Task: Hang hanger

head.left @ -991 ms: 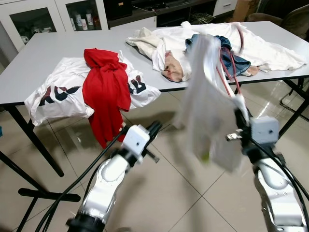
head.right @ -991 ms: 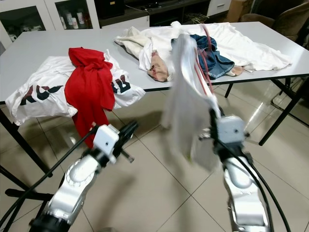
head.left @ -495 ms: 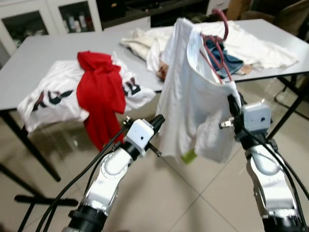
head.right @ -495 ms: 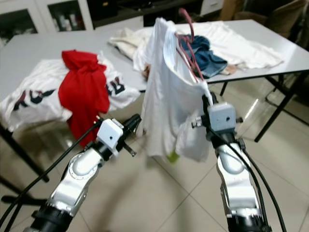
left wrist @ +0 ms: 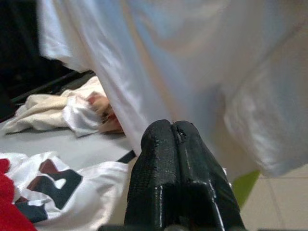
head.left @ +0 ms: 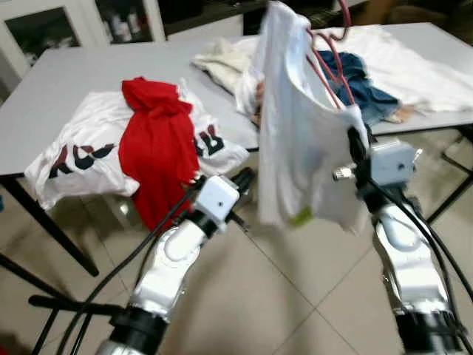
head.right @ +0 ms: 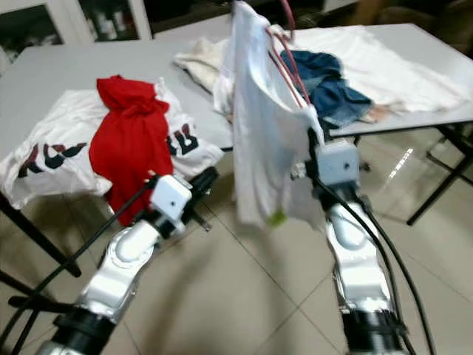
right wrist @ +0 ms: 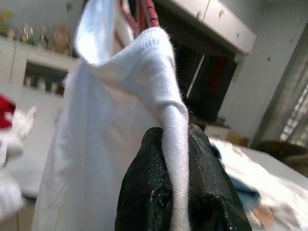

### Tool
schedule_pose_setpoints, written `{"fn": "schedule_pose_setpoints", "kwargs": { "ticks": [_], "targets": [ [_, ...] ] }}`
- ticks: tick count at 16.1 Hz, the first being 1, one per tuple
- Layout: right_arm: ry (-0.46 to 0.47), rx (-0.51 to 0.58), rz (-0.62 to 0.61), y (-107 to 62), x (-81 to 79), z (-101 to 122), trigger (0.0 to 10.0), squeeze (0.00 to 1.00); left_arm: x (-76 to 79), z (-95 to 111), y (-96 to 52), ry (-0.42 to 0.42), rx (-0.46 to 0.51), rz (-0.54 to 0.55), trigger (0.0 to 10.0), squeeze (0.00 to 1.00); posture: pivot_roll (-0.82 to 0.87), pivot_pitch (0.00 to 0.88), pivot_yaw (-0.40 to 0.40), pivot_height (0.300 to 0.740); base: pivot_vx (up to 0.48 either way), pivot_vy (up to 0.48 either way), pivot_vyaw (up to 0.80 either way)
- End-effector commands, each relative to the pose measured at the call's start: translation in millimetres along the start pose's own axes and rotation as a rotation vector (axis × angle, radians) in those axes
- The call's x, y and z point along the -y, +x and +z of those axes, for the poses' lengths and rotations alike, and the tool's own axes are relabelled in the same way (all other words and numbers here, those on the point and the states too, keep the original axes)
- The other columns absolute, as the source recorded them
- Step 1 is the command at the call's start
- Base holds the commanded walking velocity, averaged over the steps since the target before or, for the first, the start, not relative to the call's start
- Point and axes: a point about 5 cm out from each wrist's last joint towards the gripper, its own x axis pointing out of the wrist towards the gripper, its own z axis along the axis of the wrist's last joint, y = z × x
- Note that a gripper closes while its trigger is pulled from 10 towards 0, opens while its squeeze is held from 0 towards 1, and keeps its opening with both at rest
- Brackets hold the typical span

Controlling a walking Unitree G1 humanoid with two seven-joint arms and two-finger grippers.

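Right gripper (head.left: 353, 140) clamps white shirt (head.left: 299, 133) (hanger (head.left: 330, 63) inside) above floor.

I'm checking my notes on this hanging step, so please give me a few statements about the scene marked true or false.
1. The right end effector is shut on the white garment. True.
2. The left end effector grips the red cloth. False: it is shut on nothing, beside the white garment.
3. A red hanger sits inside the white garment. True.
4. The blue jeans lie on the floor. False: they lie on the table.
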Motion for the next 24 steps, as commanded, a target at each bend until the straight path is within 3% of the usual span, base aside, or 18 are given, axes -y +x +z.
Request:
{"fn": "schedule_pose_setpoints", "kwargs": {
  "ticks": [1, 9, 15, 21, 24],
  "targets": [
    [-0.022, 0.037, -0.030, -0.7, 8.5, 5.1, 10.0, 0.00, 4.9, 3.2, 5.1, -0.002, 0.010, -0.012, 10.0, 0.00, 0.06, 0.011, 0.043, 0.740, 0.428, 0.000, 0.00],
    [-0.020, 0.077, -0.026, 7.8, 7.3, 12.8, 10.0, 0.00, 3.5, 2.9, 6.5, -0.002, 0.011, 0.001, 10.0, 0.00, 0.06, 0.005, 0.039, 0.740, 0.437, 0.000, 0.00],
    [-0.042, 0.105, -0.033, 15.7, 15.8, 20.7, 10.0, 0.00, 2.6, 4.4, 9.5, 0.001, 0.017, 0.004, 10.0, 0.00, 0.06, 0.003, 0.040, 0.740, 0.440, 0.000, 0.00],
    [-0.104, 0.192, -0.024, 34.0, 32.0, 43.3, 10.0, 0.00, 2.5, 3.9, 10.6, 0.005, 0.016, 0.002, 10.0, 0.00, 0.06, 0.000, 0.045, 0.740, 0.440, 0.000, 0.00],
    [-0.133, 0.291, -0.061, 45.8, 41.8, 67.7, 10.0, 0.00, 0.8, 3.5, 10.8, 0.010, 0.015, 0.004, 10.0, 0.00, 0.06, 0.000, 0.047, 0.740, 0.439, 0.000, 0.00]
  ]
}}
